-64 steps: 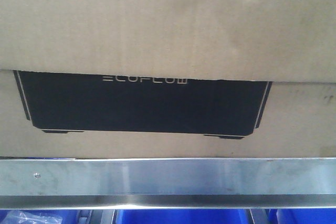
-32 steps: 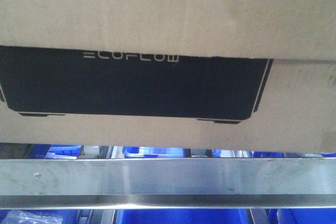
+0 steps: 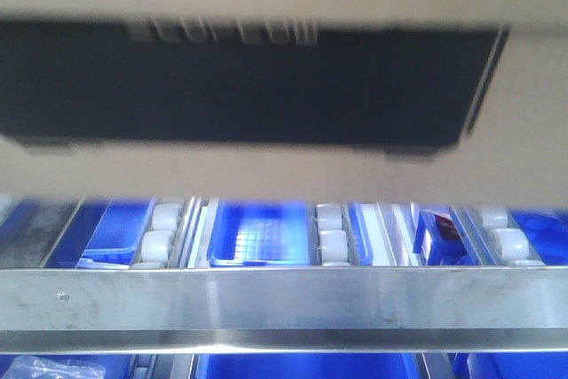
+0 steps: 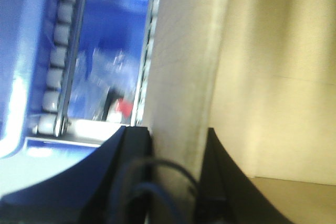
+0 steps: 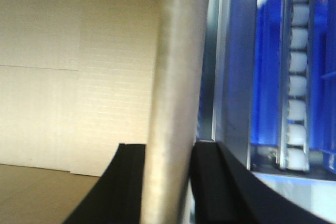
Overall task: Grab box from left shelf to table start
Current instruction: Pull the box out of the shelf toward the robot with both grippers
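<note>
A large brown corrugated cardboard box (image 3: 284, 77) with a black printed panel and blurred pale lettering fills the upper front view. Its lower edge hangs above the brushed silver metal shelf rail (image 3: 284, 299), not touching it. In the gap between them, blue plastic bins (image 3: 262, 232) and rows of white rollers (image 3: 328, 237) show on the shelf behind.

In the left wrist view, the left gripper (image 4: 176, 145) is clamped on an upright cardboard wall of the box, one black finger on each face. The right gripper (image 5: 168, 153) pinches the opposite wall the same way, fingers narrowly apart around the cardboard.
</note>
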